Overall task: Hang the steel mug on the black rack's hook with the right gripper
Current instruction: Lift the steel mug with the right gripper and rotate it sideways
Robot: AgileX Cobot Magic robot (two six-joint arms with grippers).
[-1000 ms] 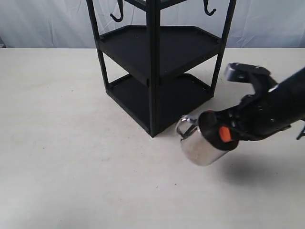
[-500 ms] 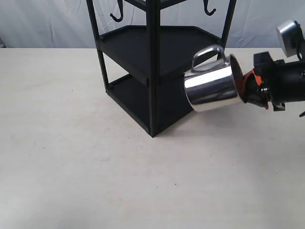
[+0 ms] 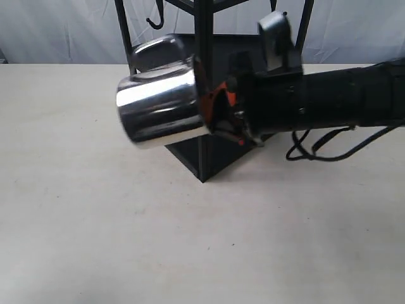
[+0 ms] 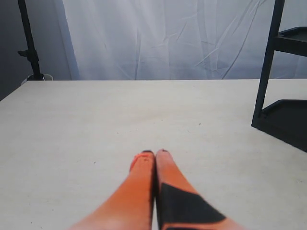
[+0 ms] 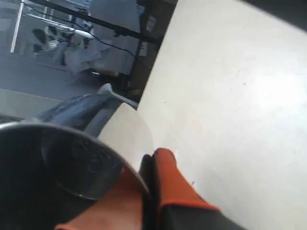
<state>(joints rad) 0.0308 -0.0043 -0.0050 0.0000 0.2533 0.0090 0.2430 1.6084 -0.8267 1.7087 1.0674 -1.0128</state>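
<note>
The steel mug (image 3: 161,107) hangs in the air on its side, in front of the black rack (image 3: 209,76), its handle (image 3: 155,50) on top. My right gripper (image 3: 218,114) is shut on the mug's rim, one orange finger inside and one outside. In the right wrist view the mug's dark mirror-like inside (image 5: 57,163) fills the corner beside the orange fingers (image 5: 165,177). A hook (image 3: 155,19) shows at the rack's upper tier, just above the mug's handle. My left gripper (image 4: 154,154) is shut and empty, low over the table, with a rack post (image 4: 266,62) off to one side.
The beige table (image 3: 95,221) spreads around the rack. A white cloth backdrop (image 3: 57,31) hangs behind. The right arm's black cable (image 3: 316,145) loops below its forearm. A dark stand (image 4: 29,43) rises at the table's far corner in the left wrist view.
The right arm has swung the mug up from near the table and leftward across the rack front. The mug turned on its side, handle now up near the left hook.
</note>
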